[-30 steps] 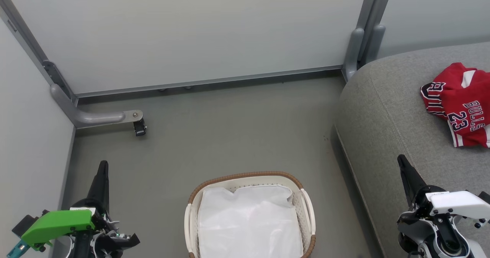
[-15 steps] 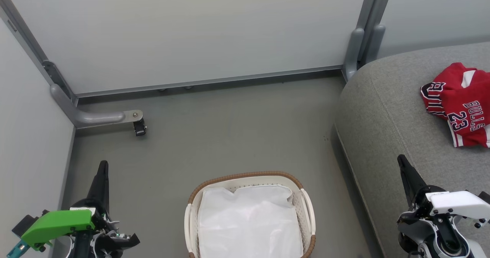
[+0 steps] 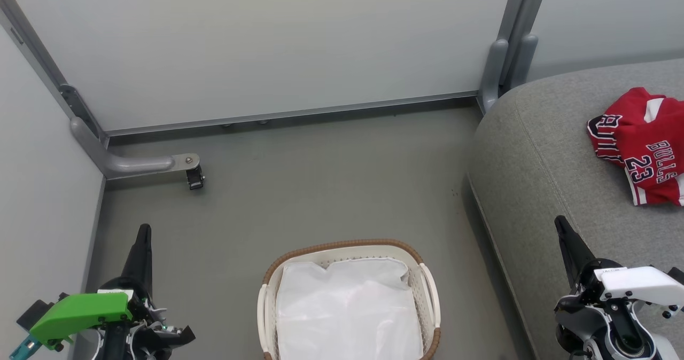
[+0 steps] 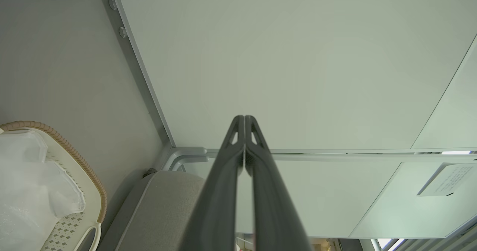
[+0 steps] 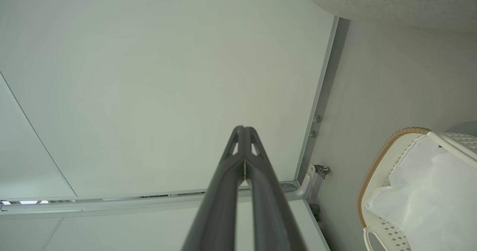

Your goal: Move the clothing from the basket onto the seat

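Observation:
The red clothing [image 3: 641,146], reading BULLS 23, lies crumpled on the grey seat [image 3: 539,151] at the right edge of the head view. The white basket [image 3: 430,290] with its brown rim stands on the floor at bottom centre, and only its white liner [image 3: 347,312] shows inside. My left gripper [image 3: 143,231] is at the lower left, shut and holding nothing, left of the basket. At the lower right my right gripper [image 3: 560,222] is shut and holding nothing, above the seat's front edge. Both wrist views show the fingers pressed together: left gripper [image 4: 244,117], right gripper [image 5: 243,128].
Pale partition panels [image 3: 278,45] wall in the grey floor [image 3: 320,189] at the back and left. A metal foot with a small caster [image 3: 194,178] juts onto the floor at the left, and a grey post [image 3: 499,66] stands by the seat's corner.

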### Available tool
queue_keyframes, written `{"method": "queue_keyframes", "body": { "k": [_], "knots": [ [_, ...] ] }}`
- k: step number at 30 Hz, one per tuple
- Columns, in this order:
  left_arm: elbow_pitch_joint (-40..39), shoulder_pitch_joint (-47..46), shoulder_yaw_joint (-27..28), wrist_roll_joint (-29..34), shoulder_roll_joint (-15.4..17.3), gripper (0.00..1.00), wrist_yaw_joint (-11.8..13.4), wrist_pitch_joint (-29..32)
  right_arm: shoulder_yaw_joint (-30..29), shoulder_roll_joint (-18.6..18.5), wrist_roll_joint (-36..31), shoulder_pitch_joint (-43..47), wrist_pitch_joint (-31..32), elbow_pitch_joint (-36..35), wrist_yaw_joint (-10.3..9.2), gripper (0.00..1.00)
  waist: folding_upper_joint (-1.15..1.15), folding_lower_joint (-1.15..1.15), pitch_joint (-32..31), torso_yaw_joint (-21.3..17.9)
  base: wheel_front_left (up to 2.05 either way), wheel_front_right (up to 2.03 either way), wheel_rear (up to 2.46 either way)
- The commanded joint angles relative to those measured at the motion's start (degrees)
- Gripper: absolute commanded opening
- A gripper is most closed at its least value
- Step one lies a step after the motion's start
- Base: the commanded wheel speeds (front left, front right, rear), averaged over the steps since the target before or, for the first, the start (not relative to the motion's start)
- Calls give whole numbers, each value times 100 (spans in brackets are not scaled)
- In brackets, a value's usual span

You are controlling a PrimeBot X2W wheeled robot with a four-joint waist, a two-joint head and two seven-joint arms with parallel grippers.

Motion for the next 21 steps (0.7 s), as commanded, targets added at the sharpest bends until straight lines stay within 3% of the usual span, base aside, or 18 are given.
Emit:
{"method": "queue_keyframes", "body": {
  "k": [1,21],
  "knots": [
    [-10,-64,11,-19,43,0,-29,18,-8,-16,23,60,17,-17,0,0,0,0,0,0,0,0,0],
    [-10,-64,11,-19,43,0,-29,18,-8,-16,23,60,17,-17,0,0,0,0,0,0,0,0,0]
  ]
}}
